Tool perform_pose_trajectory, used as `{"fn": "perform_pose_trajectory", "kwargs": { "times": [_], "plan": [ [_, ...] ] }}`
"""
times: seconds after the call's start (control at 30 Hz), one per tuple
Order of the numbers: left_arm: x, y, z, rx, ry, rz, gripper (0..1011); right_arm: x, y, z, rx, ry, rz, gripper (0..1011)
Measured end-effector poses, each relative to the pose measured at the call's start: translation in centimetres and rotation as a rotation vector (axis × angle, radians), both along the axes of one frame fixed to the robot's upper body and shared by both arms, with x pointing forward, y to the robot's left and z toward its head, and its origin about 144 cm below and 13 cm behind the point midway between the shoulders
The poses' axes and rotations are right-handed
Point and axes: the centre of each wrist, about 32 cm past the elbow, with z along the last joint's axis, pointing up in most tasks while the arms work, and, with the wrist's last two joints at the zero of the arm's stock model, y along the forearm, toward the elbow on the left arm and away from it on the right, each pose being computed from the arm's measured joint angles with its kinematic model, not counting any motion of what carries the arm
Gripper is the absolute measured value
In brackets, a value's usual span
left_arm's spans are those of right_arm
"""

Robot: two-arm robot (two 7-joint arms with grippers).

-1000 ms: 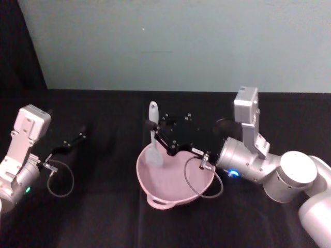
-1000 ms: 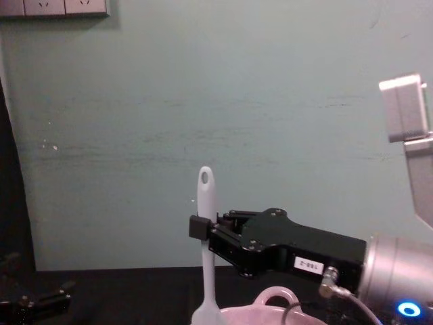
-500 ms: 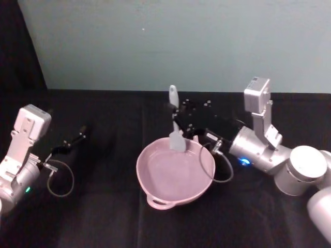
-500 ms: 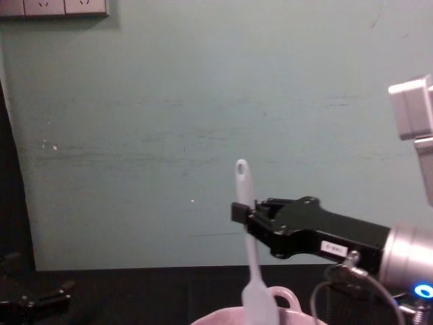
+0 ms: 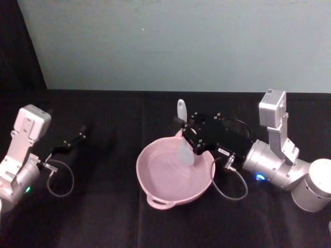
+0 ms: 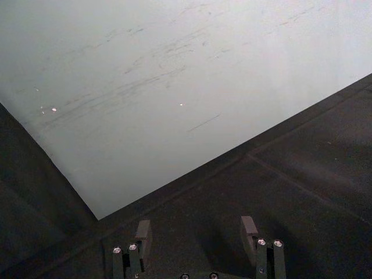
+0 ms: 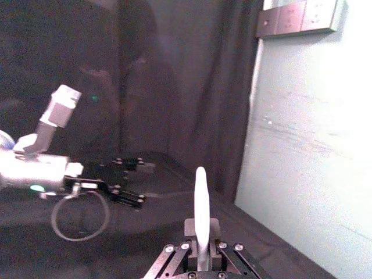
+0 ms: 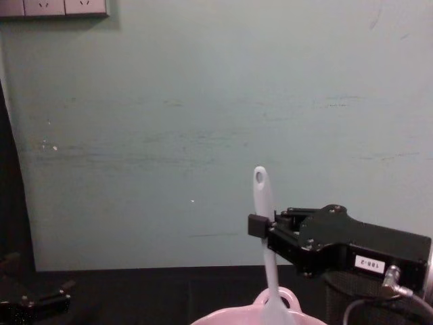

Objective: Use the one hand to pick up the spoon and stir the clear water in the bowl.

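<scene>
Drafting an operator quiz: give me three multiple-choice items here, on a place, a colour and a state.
1. The spoon has its head: A) in the bowl, by its far rim B) on the table C) left of the bowl
2. The bowl is: A) black B) pale pink C) teal
3. The right gripper is: A) open B) on the table C) shut on the spoon

1 A, seen within the rim from above. 2 B, plainly pink. 3 C, it pinches the handle. The left gripper is parked open, far left.
</scene>
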Motion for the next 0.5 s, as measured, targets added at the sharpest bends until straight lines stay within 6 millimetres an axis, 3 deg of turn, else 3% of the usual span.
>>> {"fn": "perform_pose_trajectory", "kwargs": {
  "times": [0.23,0.5],
  "plan": [
    [0.0,0.0,0.0,0.000,0.000,0.000,1005,-0.8,1.4,-0.5,0.039,0.030,0.068,118],
    [0.0,0.0,0.0,0.000,0.000,0.000,1005,0.6,3.7,-0.9,0.071,0.050,0.129,118]
  ]
}}
